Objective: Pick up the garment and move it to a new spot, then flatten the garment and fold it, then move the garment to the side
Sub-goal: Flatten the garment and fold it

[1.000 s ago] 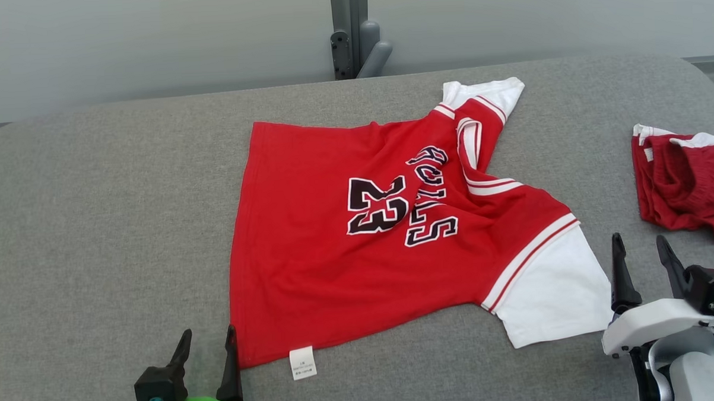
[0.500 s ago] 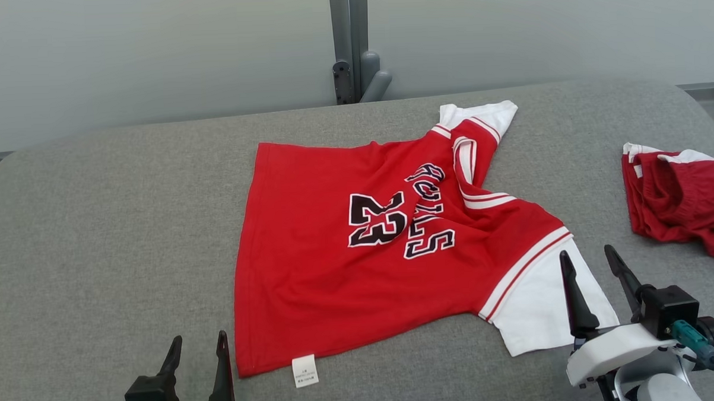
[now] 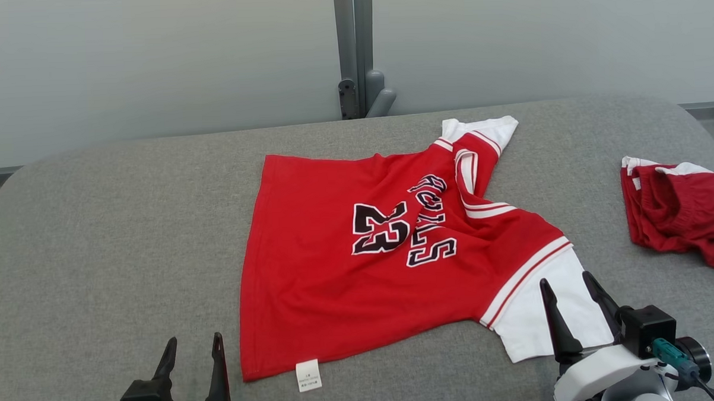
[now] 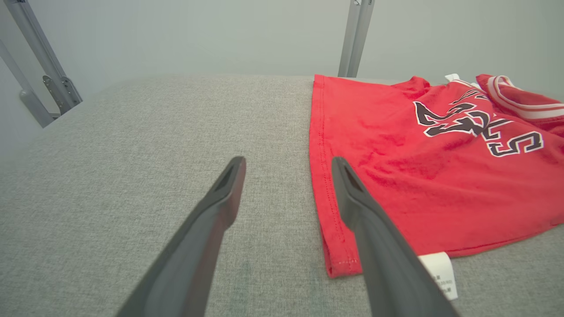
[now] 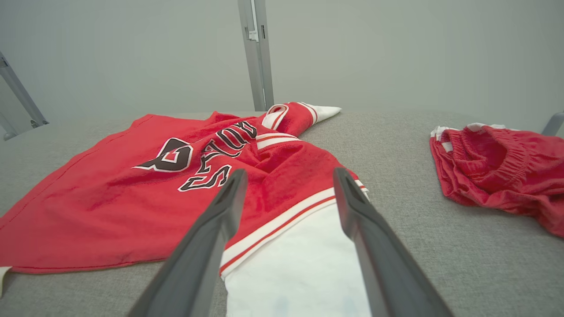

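The garment (image 3: 336,284) is a red jersey with a black "23" and white sleeves, lying spread but wrinkled on the grey table (image 3: 97,233). My left gripper (image 3: 194,338) stands open just left of the jersey's near hem corner, with bare table between its fingers. In the left wrist view the left gripper (image 4: 287,160) shows the garment's hem (image 4: 396,185) running past its right finger. My right gripper (image 3: 564,278) is open over the near white sleeve (image 3: 545,324). From the right wrist, the right gripper (image 5: 289,171) straddles the striped sleeve seam of the garment (image 5: 110,193).
A second red piece of clothing (image 3: 684,213) lies crumpled at the table's right edge, also seen as the red heap (image 5: 493,171) in the right wrist view. A grey post (image 3: 355,52) stands behind the table against a pale wall.
The head camera has tilted, so the whole scene sits lower in the picture. My right gripper has moved left from beside the white sleeve to over it. Both grippers stayed open.
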Available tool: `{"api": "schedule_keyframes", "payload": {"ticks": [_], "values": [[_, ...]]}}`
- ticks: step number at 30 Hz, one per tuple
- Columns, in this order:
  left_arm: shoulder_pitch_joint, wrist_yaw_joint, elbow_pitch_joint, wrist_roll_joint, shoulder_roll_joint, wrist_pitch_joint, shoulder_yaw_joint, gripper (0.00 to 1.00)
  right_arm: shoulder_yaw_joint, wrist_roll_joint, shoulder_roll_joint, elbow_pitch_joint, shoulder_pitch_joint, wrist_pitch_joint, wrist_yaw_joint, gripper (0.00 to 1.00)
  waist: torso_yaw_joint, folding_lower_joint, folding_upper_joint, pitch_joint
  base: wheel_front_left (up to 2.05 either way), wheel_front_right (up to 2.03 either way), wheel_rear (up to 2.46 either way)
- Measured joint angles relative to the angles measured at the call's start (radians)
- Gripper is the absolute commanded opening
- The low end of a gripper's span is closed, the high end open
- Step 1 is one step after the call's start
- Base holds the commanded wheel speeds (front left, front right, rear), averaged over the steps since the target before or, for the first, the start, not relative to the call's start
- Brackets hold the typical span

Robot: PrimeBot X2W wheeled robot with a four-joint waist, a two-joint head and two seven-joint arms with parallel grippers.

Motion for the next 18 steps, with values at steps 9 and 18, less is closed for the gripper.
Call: {"api": "schedule_keyframes", "payload": {"ticks": [9, 18], "values": [[-0.002, -0.011, 0.038, -0.059, -0.001, 0.0, -0.063, 1.0, -0.021, -0.008, -0.009, 0.091, 0.0, 0.0, 0.0, 1.0, -0.001, 0.0, 0.0, 0.041, 0.0, 0.0, 0.0], [-0.033, -0.016, 0.124, -0.145, -0.001, 0.0, -0.143, 1.0, -0.11, -0.045, -0.018, 0.212, -0.042, 0.0, 0.0, 1.0, -0.001, 0.0, 0.0, 0.117, 0.0, 0.0, 0.0]]}}
